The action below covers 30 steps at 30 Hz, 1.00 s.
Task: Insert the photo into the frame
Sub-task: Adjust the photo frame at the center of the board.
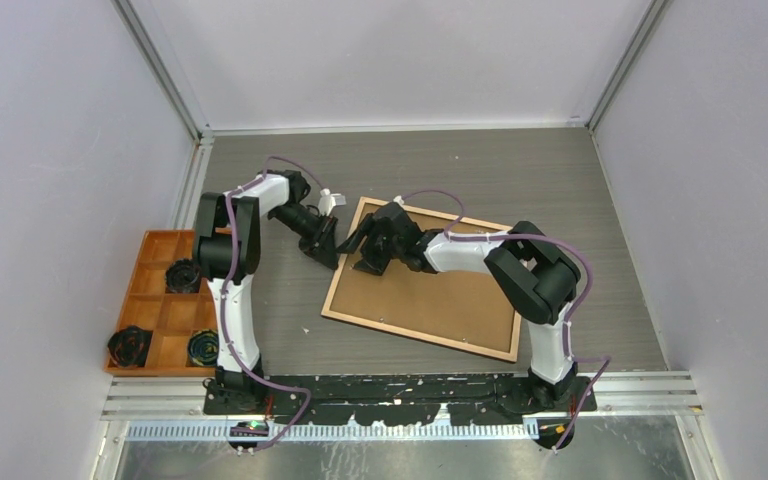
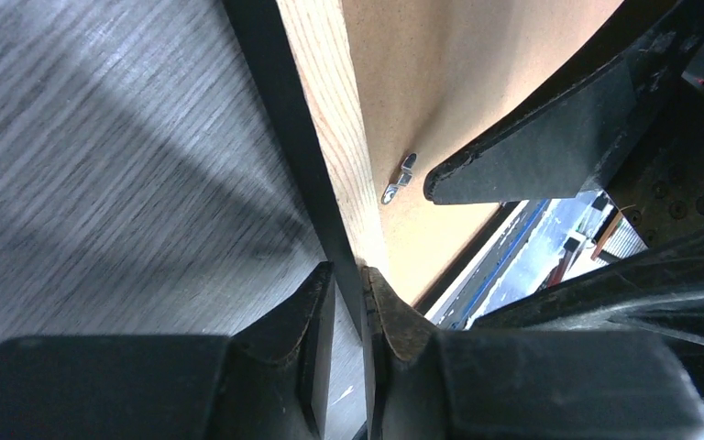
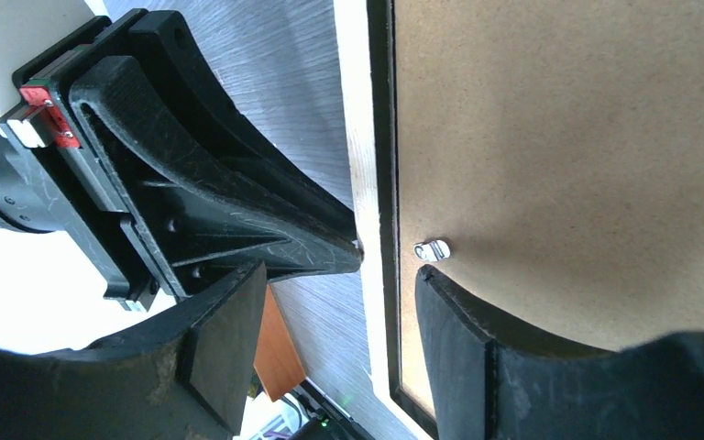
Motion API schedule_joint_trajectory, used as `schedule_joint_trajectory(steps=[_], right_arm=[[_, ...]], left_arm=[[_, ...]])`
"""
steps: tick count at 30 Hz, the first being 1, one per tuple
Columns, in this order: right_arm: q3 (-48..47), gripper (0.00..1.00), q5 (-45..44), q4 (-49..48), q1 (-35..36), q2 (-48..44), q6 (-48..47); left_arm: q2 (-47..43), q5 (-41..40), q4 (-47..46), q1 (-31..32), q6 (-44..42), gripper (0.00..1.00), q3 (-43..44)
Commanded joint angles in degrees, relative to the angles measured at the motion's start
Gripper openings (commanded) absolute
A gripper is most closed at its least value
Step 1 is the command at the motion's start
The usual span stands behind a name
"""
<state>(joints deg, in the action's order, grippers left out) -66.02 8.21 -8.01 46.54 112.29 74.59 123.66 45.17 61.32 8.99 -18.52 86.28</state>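
The frame (image 1: 418,337) lies flat on the desk (image 1: 580,200) just beyond the two arm bases, with its light wooden back upward. A plain brown board (image 1: 430,295) fills its opening. The photo is in no view; if it is already inside, the board hides it.

At the far left part of the frame both arms meet. The left gripper (image 2: 353,280) is almost closed and appears to pinch the thin outer rail, probably so the frame does not slide. The right gripper (image 3: 344,275) is wide open across the same rail. One finger is over the desk and the other is over the board, just beside a small metal tab (image 3: 431,249). I think it is placed there to work this tab, which would hold the board in.
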Motion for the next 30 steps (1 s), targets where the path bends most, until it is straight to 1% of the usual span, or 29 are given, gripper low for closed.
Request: schedule_joint_trajectory(steps=[1,2,6,16,30], right_arm=[[-1.5,0.64,-0.4,0.0,0.1,0.8,1.2],[-1.3,0.63,-0.4,0.1,0.1,0.8,1.8],[-0.8,0.62,-0.5,0.4,0.2,0.7,2.7],[-1.9,0.62,-2.9,5.5,0.2,-0.2,0.4],[-4.5,0.6,-3.5,5.4,-0.1,2.9,-0.4]], left_arm=[[-0.1,-0.4,-1.8,0.1,-0.1,0.18,-0.9],[0.0,-0.5,-2.0,0.1,0.0,0.18,-1.0],[-0.3,-1.9,-2.6,0.1,0.3,0.18,-1.2],[-0.3,-2.2,-2.8,0.2,0.3,0.17,-1.2],[-0.8,-2.1,-3.3,0.6,-0.1,0.16,-2.2]])
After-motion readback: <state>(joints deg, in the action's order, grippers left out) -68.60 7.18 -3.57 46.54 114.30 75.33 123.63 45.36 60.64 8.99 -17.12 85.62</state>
